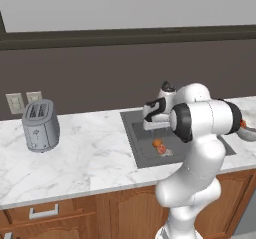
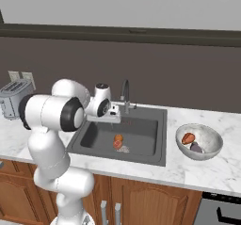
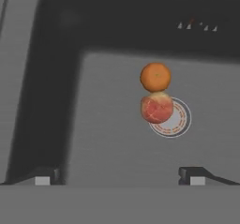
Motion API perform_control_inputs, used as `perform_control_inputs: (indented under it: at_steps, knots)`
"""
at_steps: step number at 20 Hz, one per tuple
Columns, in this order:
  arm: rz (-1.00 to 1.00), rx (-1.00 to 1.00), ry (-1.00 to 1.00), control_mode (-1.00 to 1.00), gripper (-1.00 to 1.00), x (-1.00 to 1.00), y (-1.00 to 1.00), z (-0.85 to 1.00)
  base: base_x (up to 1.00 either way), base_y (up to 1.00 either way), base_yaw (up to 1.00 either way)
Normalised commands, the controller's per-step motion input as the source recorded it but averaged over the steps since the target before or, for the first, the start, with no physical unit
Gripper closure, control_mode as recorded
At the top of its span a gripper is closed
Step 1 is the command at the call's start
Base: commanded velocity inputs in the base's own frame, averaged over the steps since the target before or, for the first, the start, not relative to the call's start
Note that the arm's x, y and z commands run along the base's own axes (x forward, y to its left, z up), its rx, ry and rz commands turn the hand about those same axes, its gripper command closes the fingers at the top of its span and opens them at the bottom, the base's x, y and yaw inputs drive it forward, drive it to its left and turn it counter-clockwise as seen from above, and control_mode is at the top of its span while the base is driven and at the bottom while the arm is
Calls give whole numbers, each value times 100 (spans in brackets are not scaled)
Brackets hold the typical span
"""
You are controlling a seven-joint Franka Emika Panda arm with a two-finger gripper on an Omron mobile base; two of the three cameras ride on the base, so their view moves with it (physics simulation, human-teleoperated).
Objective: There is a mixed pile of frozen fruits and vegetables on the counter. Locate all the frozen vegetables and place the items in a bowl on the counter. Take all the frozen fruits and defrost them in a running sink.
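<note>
We list: toaster (image 1: 40, 125) on the counter (image 1: 90, 158), left; sink (image 1: 145, 150) holding orange (image 1: 157, 143) touching apple (image 1: 162, 150); arm above the sink; bowl (image 1: 248, 133) at right edge; outlets (image 1: 15, 102).

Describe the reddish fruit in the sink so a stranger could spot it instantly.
Find the dark grey sink set into the marble counter. Two round fruits touch on its floor; the reddish apple overlaps the round drain, unlike the plain orange beside it.

We see the white marble counter (image 2: 221, 172) carrying a toaster (image 1: 40, 125) at left, the sink (image 2: 141, 146) sunk in it, and the bowl (image 2: 199, 141) right of that.
</note>
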Motion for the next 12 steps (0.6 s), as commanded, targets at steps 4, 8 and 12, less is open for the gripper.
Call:
perform_control_inputs:
  at_steps: [4, 8, 12]
  knots:
    - [-1, 0, -4, -100, -100, -14, 1, 49, 0, 0, 0]
    - [-1, 1, -4, -100, -100, -15, 1, 53, 0, 0, 0]
    - [-1, 1, -4, -100, -100, -14, 2, 56, 0, 0, 0]
